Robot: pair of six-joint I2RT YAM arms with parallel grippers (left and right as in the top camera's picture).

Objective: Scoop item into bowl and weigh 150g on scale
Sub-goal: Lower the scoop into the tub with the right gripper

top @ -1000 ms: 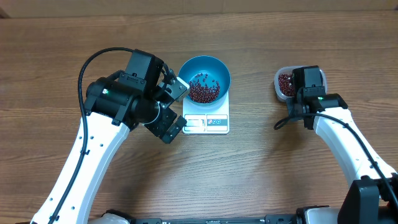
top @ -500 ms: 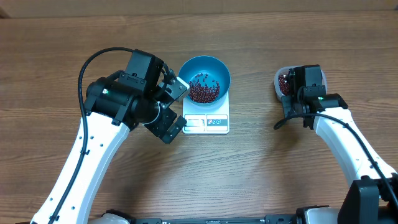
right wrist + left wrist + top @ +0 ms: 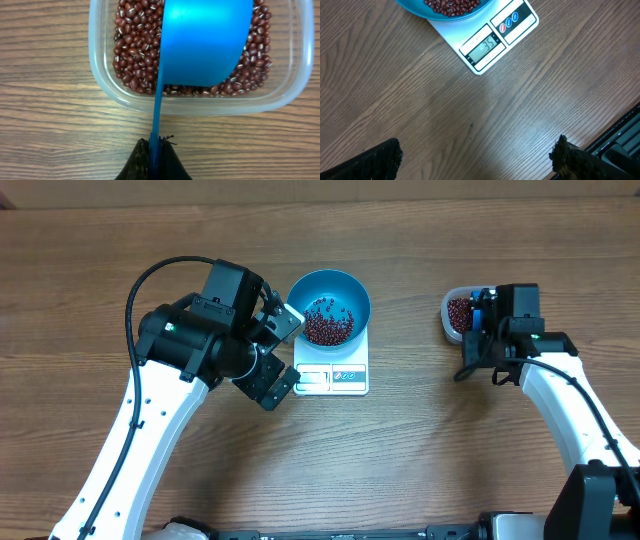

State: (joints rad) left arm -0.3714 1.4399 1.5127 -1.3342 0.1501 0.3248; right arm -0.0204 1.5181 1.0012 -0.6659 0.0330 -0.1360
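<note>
Right wrist view: our right gripper [image 3: 155, 152] is clamped on the blue scoop [image 3: 205, 40], poised over beans [image 3: 132, 50] in the tub [image 3: 97, 75]. The bowl [image 3: 335, 283] sits partly filled on the scale [image 3: 332, 378]; left gripper [image 3: 475, 162] gapes empty. Next, we reckon: dig in, carry it level.

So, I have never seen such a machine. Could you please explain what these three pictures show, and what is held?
These are two white-and-black robot arms at a wooden table. The wide picture comes from a camera above; the other two come from cameras on each arm's wrist, looking past its jaws. On the table a white square scale carries a round blue bowl with small red-brown beans. At the right stands a clear plastic tub with more beans. The right jaws are shut on the handle of a blue plastic scoop, whose cup is over the tub. The left jaws stand open and empty beside the scale.
</note>
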